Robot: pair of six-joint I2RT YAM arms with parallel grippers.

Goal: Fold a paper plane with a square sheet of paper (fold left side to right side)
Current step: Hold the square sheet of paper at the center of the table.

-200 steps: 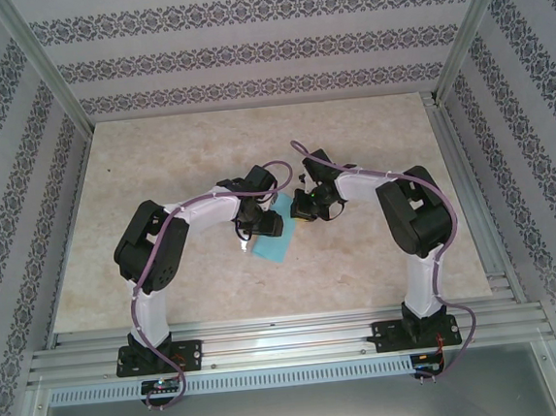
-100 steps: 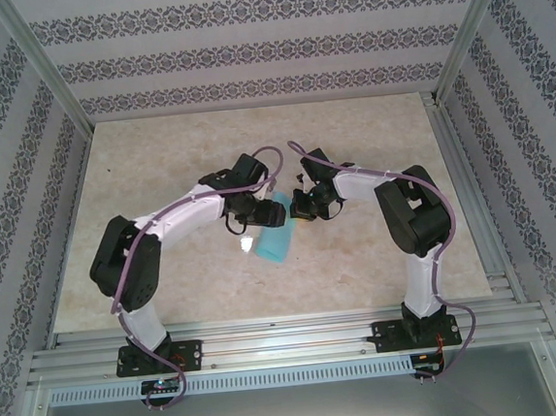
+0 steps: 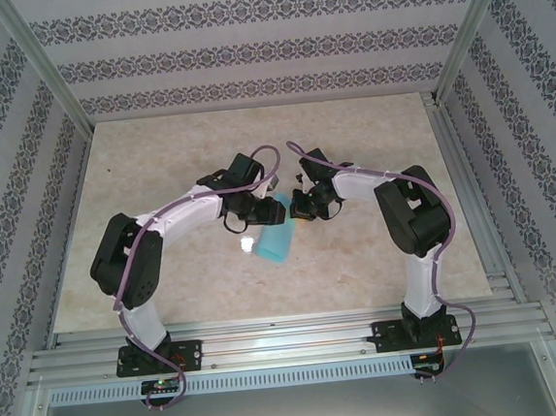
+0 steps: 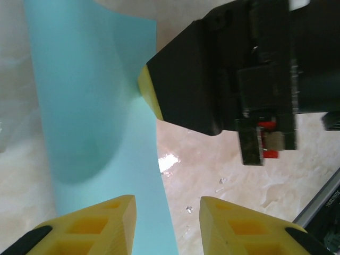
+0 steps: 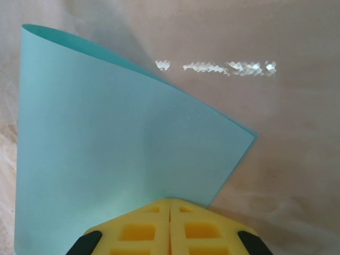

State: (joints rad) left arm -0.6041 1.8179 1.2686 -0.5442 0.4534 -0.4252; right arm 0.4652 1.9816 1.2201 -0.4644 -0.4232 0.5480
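Note:
The square sheet of paper (image 3: pixel 274 240) is light turquoise and lies mid-table between the two arms, one side curled up and over. In the left wrist view the paper (image 4: pixel 90 95) runs down the left side, its edge passing under the gap of my left gripper (image 4: pixel 167 204), which is open with nothing pinched. From above, the left gripper (image 3: pixel 256 220) hovers at the sheet's left side. My right gripper (image 5: pixel 170 203) is shut, its yellow tips against the paper (image 5: pixel 117 143). Its tip (image 4: pixel 144 87) touches the sheet's edge. The right gripper (image 3: pixel 296 209) sits at the sheet's far right corner.
The beige marble-look tabletop (image 3: pixel 157 160) has free room left, right and behind the arms. Aluminium rails run along the near edge (image 3: pixel 289 338) and the right side (image 3: pixel 472 201). Patterned walls enclose the table.
The left arm's elbow swung out to the left and its gripper shifted slightly up and right, uncovering more of the paper. The right arm stayed put.

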